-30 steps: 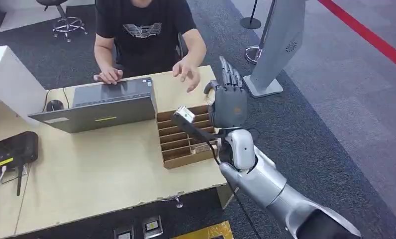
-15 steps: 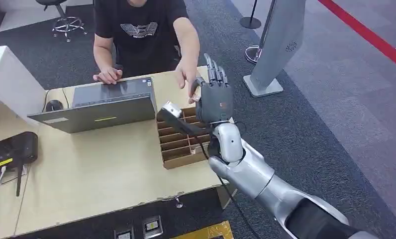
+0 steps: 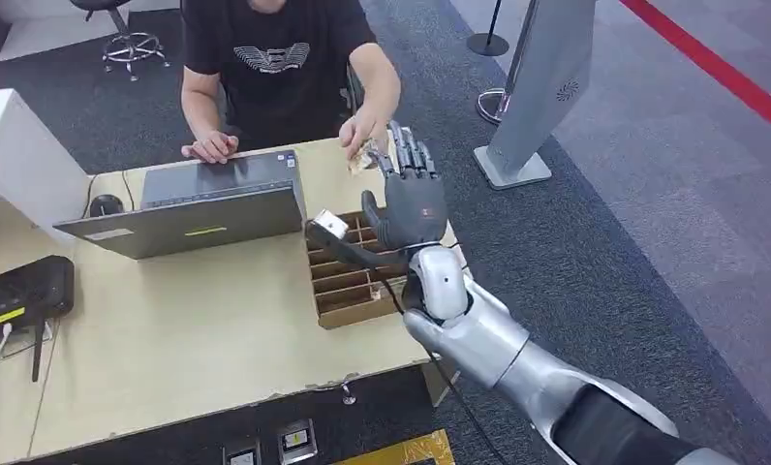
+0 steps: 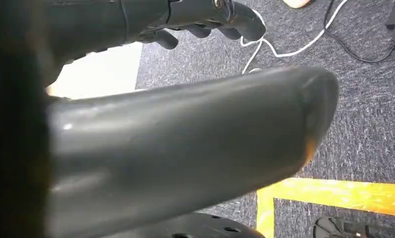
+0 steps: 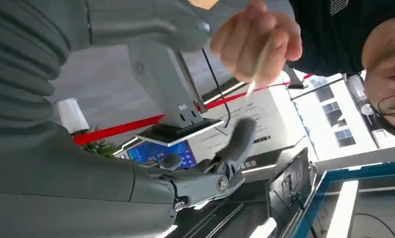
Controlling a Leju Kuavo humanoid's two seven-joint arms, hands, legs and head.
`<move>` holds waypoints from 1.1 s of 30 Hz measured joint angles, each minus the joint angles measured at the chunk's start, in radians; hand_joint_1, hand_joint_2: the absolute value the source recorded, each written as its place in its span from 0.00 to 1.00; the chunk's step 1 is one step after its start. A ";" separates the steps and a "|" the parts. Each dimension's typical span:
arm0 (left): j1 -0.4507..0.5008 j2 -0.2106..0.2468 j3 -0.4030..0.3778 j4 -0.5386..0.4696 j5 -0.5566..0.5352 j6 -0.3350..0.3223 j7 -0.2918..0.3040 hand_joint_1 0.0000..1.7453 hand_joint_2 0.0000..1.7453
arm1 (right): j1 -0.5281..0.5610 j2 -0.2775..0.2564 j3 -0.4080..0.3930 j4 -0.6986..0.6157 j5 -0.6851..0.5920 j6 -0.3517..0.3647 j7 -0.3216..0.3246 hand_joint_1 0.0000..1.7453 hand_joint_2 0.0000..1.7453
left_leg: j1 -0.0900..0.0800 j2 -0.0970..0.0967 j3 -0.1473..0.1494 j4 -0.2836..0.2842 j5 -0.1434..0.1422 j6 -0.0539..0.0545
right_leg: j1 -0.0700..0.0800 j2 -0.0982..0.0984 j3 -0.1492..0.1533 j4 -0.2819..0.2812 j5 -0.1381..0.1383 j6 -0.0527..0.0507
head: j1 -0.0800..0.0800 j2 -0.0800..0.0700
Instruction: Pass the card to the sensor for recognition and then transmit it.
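Observation:
My right hand (image 3: pixel 408 199) is raised over the far right corner of the table, palm toward the person, fingers spread, holding nothing. A person's hand (image 3: pixel 360 131) just beyond my fingertips pinches the small pale card (image 3: pixel 364 158). In the right wrist view the same person's hand (image 5: pixel 257 42) holds the card (image 5: pixel 259 67) edge-on above my fingers (image 5: pixel 237 141). In the left wrist view my left hand (image 4: pixel 185 148) hangs over dark carpet, its fingers (image 4: pixel 205 20) loosely bent around nothing.
A slotted cardboard box (image 3: pixel 348 281) sits under my right wrist. A grey laptop (image 3: pixel 207 203) stands at the table's far side, the person's other hand (image 3: pixel 210 147) on it. A black device with a yellow label (image 3: pixel 18 294) lies at the left edge. A grey kiosk (image 3: pixel 541 87) stands on the right.
My right hand moved left and toward the person. The person's hand met my thumb, took the card and drew back with it; my fingers now hold nothing.

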 joint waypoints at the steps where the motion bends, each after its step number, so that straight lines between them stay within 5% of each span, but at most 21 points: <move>1: 0.000 0.000 -0.001 0.000 0.000 0.001 0.000 0.00 0.00 | 0.001 0.002 0.000 0.002 0.006 0.000 -0.002 0.00 1.00 | 0.000 0.000 0.000 0.000 0.000 0.000 | 0.000 0.000 0.000 0.000 0.000 0.000 | 0.000 0.000; 11: 0.003 0.001 -0.003 0.000 0.011 -0.001 0.000 0.00 0.00 | 0.048 0.001 0.001 -0.036 0.041 0.003 -0.009 0.00 1.00 | 0.000 0.000 0.000 0.000 0.000 0.000 | 0.000 0.000 0.000 0.000 0.000 0.000 | 0.000 0.000; 20: 0.023 0.007 -0.002 0.000 0.062 -0.005 -0.002 0.00 0.00 | 0.158 -0.054 0.014 -0.261 0.058 0.124 -0.014 0.00 1.00 | 0.000 0.000 0.000 0.000 0.000 0.000 | 0.000 0.001 -0.001 0.000 0.000 0.000 | 0.000 0.000; 25: 0.037 0.012 -0.002 0.000 0.090 -0.008 -0.004 0.00 0.00 | 0.201 -0.114 0.022 -0.427 0.042 0.300 -0.020 0.00 1.00 | 0.000 0.001 0.000 0.000 0.000 0.000 | 0.000 0.002 -0.001 0.000 0.000 0.000 | 0.000 0.000; 29: 0.045 0.015 -0.002 0.000 0.121 -0.005 -0.019 0.00 0.00 | 0.200 -0.154 0.046 -0.536 -0.086 0.596 -0.048 0.00 1.00 | 0.000 0.001 0.000 0.000 0.000 0.000 | 0.000 0.002 -0.001 0.000 0.000 0.000 | -0.001 0.000; 33: 0.048 0.017 -0.001 0.000 0.136 0.001 -0.021 0.00 0.00 | 0.169 -0.175 0.083 -0.612 -0.189 0.818 -0.048 0.00 1.00 | 0.000 0.002 0.000 0.000 0.000 0.000 | 0.000 0.003 -0.001 0.000 0.000 0.000 | 0.000 0.000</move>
